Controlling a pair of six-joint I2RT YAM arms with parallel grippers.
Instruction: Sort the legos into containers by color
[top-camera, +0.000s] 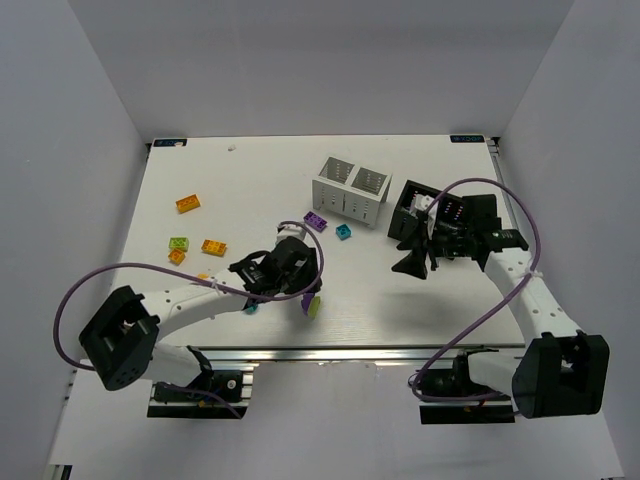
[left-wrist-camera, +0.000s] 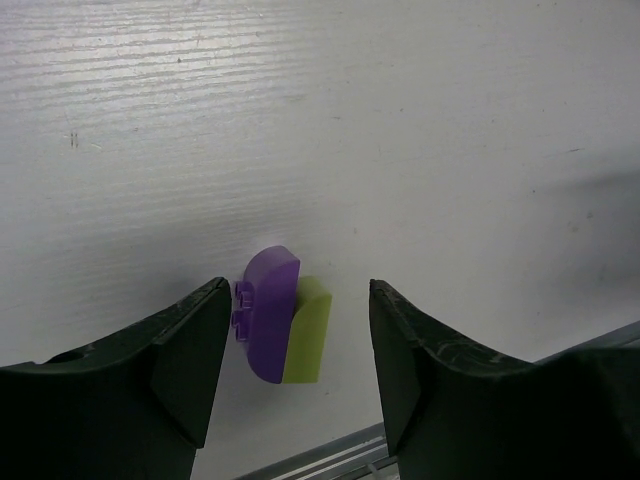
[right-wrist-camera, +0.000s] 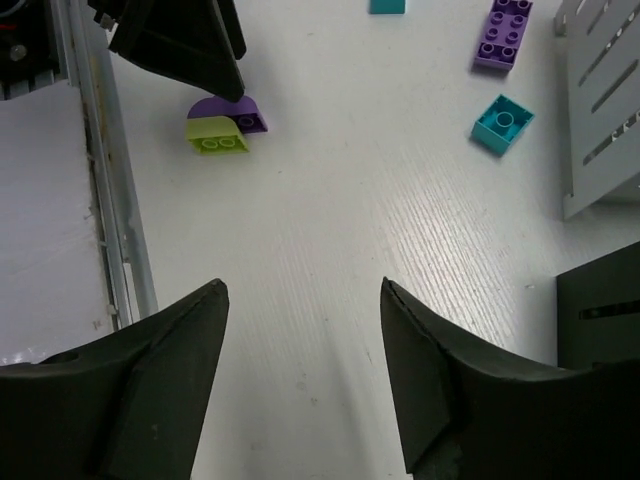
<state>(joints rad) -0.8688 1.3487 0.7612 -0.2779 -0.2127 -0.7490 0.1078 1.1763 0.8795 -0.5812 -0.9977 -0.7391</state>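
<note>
My left claw (left-wrist-camera: 297, 300) stands half open, gripping nothing. A purple brick (left-wrist-camera: 268, 315) touching a lime brick (left-wrist-camera: 308, 335) lies on the table (left-wrist-camera: 400, 120) between its jaws, clear of both. My right claw (right-wrist-camera: 303, 290) gapes empty by the black box (top-camera: 420, 205) — white box (top-camera: 350, 188) just beside.

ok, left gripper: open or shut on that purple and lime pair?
Open. The left gripper straddles the purple brick and lime brick, not clamped: table shows between the lime one and its finger.

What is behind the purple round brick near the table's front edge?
A lime green rounded brick touches the purple rounded brick. The purple one covers part of it, so whether they are snapped together cannot be seen.
</note>
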